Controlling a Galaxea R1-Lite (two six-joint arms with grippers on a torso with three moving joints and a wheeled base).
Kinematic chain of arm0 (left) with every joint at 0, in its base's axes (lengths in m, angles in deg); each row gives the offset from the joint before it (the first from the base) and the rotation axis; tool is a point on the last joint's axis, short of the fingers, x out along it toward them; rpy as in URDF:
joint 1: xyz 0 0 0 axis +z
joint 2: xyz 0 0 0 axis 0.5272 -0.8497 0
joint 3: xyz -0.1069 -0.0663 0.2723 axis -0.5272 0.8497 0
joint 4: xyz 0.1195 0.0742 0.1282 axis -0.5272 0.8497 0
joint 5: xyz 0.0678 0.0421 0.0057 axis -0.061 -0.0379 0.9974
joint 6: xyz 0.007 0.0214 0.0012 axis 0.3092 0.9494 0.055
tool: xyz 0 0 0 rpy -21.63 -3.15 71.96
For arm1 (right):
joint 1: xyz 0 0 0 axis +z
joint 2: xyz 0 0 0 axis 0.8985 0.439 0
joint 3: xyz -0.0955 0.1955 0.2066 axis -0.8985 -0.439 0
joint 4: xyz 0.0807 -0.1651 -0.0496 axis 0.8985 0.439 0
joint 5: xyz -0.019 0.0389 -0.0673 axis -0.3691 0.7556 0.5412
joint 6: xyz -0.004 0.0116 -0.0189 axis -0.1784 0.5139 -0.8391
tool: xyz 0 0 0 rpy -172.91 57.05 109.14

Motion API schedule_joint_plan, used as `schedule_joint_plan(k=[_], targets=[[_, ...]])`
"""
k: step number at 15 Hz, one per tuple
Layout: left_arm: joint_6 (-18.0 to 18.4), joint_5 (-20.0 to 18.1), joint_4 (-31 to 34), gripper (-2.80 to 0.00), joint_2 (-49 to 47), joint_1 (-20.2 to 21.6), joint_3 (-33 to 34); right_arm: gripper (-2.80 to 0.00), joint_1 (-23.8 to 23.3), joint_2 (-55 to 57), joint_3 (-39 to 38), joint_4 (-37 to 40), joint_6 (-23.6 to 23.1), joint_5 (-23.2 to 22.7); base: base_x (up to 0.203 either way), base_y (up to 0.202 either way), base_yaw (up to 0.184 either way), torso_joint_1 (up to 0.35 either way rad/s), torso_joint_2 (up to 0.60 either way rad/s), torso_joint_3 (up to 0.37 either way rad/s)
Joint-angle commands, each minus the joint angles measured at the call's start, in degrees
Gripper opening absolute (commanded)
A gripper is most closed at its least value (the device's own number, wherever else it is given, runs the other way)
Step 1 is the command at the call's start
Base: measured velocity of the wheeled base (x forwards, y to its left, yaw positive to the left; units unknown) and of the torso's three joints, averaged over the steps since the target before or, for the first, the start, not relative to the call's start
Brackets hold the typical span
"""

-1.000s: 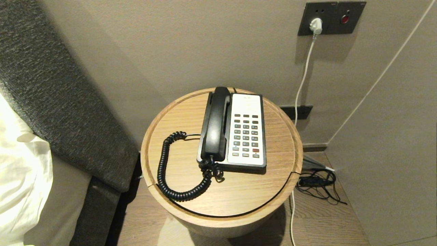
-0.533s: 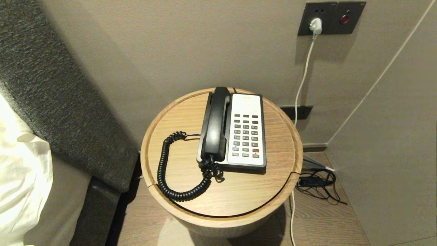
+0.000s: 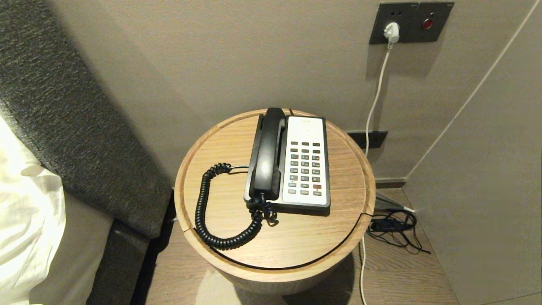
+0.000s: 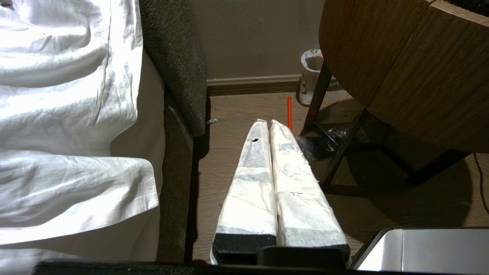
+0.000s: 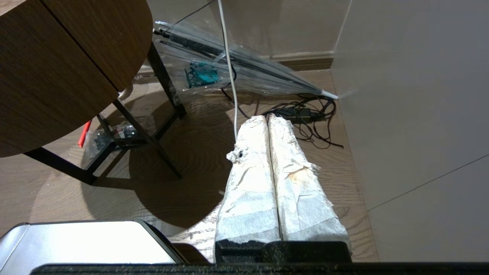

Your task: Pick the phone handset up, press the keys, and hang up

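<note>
The glossy black phone handset (image 3: 267, 154) lies in its cradle on the left side of the black-and-white phone base (image 3: 305, 163), whose keys (image 3: 305, 167) face up. Its black coiled cord (image 3: 207, 212) loops over the round wooden table (image 3: 237, 250). Neither arm shows in the head view. My left gripper (image 4: 268, 122) hangs low beside the table, over the floor, its white-wrapped fingers shut on nothing. My right gripper (image 5: 267, 117) hangs low on the table's other side, also shut and empty.
A padded grey headboard (image 3: 63, 106) and white bedding (image 3: 25, 220) stand left of the table. A white cable (image 3: 374, 101) runs from the wall socket (image 3: 391, 23) to the floor, where black cables (image 3: 394, 231), a wrapped umbrella (image 5: 244, 65) and a paper cup (image 4: 310, 74) lie.
</note>
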Motion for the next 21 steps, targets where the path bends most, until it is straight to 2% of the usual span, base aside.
schedule_joint_plan(k=[1, 21], targets=[[-0.1, 0.0, 0.0, -2.80, -0.1, 0.0, 0.0, -2.80, 0.0, 0.2, 0.0, 0.1, 0.0, 0.0, 0.000, 0.000, 0.000, 0.000, 0.00, 0.000], [0.3, -0.1, 0.0, -2.80, -0.1, 0.0, 0.0, -2.80, 0.0, 0.2, 0.0, 0.0, 0.0, 0.0, 0.000, 0.000, 0.000, 0.000, 0.00, 0.000]])
